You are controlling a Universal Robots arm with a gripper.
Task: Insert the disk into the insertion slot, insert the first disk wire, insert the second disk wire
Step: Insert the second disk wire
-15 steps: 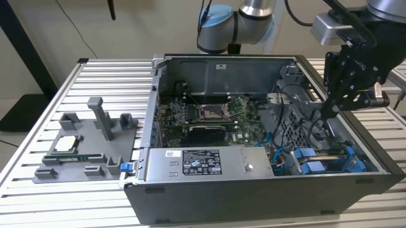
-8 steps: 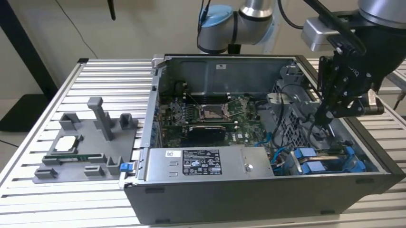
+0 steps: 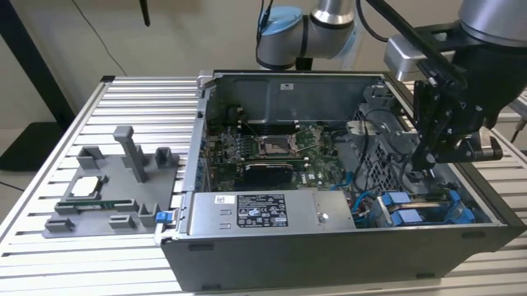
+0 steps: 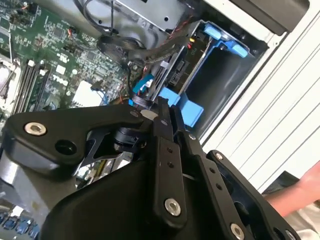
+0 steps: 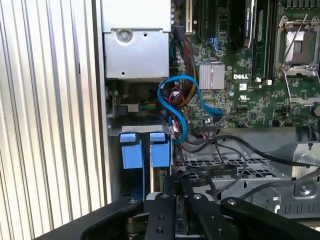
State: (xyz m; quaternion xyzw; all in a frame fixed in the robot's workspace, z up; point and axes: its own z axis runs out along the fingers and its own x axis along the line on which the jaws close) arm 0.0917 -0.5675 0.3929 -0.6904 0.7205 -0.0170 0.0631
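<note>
The arm point(image 3: 461, 37) reached in from the exterior view's right and pointed its black gripper point(image 3: 421, 165) steeply down into the open computer case point(image 3: 329, 246), over the corner near the drive bay. In both wrist views the 2 black fingers point(image 4: 161, 125) stood close together, with only a narrow gap between their tips, right at the dark connector end of the disk point(image 4: 172, 75). Whether they pinched a cable plug there or merely touched it could not be told.

The disk sat edge-on inside the insertion slot point(image 4: 220, 85), its blue carrier rail against the grey sheet-metal walls. In the first wrist view 2 blue tabs point(image 5: 145, 149) stood side by side at the slot's mouth, just above the fingertips. 1 blue cable point(image 5: 192, 95) looped from the bay area across to the green motherboard point(image 5: 240, 75), and several black cables point(image 5: 235, 150) lay over the metal cage nearby.

In the exterior view 1 grey power-supply box point(image 3: 272, 213) with a white sticker lay along the case's near side, and 1 grey fixture tray point(image 3: 115, 191) rested on the slatted table point(image 3: 140, 98), well apart from the case on the exterior view's left. Part of a person's hand point(image 4: 300, 195) showed at the edge of the second wrist view.
</note>
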